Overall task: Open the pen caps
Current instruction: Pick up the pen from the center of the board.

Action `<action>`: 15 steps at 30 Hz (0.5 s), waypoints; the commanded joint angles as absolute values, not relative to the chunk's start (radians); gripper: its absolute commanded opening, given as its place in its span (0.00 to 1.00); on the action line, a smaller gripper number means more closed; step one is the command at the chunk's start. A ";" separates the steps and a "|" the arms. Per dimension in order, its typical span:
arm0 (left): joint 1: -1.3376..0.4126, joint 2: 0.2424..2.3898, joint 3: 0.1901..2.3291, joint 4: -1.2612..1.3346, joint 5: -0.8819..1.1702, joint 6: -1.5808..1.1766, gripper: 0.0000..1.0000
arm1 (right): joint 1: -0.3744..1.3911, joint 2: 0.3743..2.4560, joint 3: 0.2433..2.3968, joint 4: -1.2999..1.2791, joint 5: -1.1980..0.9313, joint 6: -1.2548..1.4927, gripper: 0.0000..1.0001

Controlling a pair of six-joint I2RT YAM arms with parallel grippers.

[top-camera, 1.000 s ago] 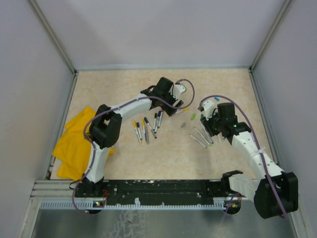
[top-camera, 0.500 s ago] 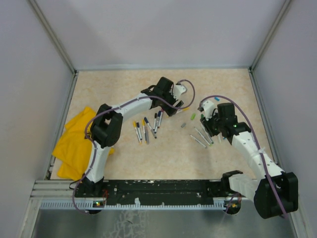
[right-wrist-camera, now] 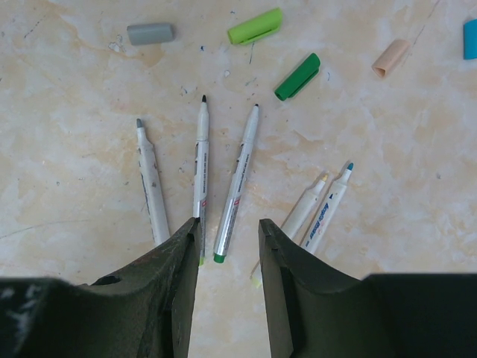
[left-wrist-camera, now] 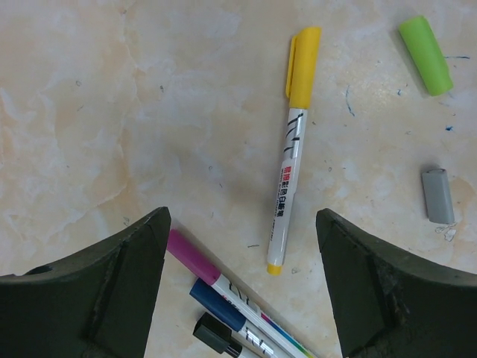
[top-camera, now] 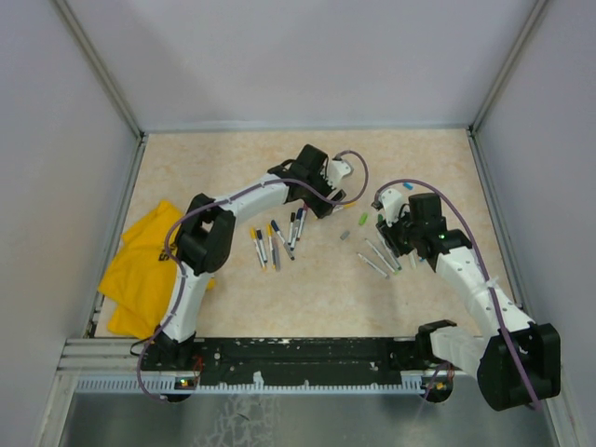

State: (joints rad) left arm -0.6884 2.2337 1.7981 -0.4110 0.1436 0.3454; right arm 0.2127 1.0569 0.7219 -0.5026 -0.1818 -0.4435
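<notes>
My left gripper [left-wrist-camera: 242,224] hangs open over the table, with nothing between its jaws. Just beyond it lies a pen with a yellow cap [left-wrist-camera: 291,149]. Magenta-capped [left-wrist-camera: 190,257], blue-capped [left-wrist-camera: 220,306] and black-capped [left-wrist-camera: 212,334] pens lie under its left finger. My right gripper [right-wrist-camera: 229,231] is narrowly open and empty above several uncapped pens [right-wrist-camera: 238,183]. Loose pen caps lie beyond them: grey [right-wrist-camera: 150,33], light green [right-wrist-camera: 255,25], dark green [right-wrist-camera: 297,76], peach [right-wrist-camera: 391,58] and blue [right-wrist-camera: 470,39]. In the top view the left gripper [top-camera: 328,200] and right gripper [top-camera: 396,219] face each other.
A yellow cloth [top-camera: 140,270] lies crumpled at the table's left edge. More capped pens [top-camera: 275,240] lie in a group left of centre. Grey walls enclose the table on three sides.
The left arm's elbow has shifted slightly to the right. The right arm and the pens have not moved.
</notes>
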 commanded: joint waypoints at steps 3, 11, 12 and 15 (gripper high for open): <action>-0.683 2.271 1.852 -0.445 0.162 0.374 0.82 | 0.202 1.045 0.753 -0.485 -0.190 -0.451 0.37; -0.683 2.313 1.903 -0.479 0.172 0.383 0.71 | 0.202 1.045 0.753 -0.485 -0.190 -0.452 0.37; -0.683 2.320 1.911 -0.487 0.178 0.385 0.69 | 0.202 1.045 0.753 -0.485 -0.190 -0.451 0.37; -0.683 2.337 1.937 -0.513 0.209 0.397 0.64 | 0.202 1.047 0.754 -0.486 -0.190 -0.453 0.37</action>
State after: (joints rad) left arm -0.6880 2.3062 1.8862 -0.4656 0.1562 0.3679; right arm 0.2127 1.0569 0.7219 -0.5026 -0.1829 -0.4446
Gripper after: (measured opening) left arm 0.663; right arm 0.371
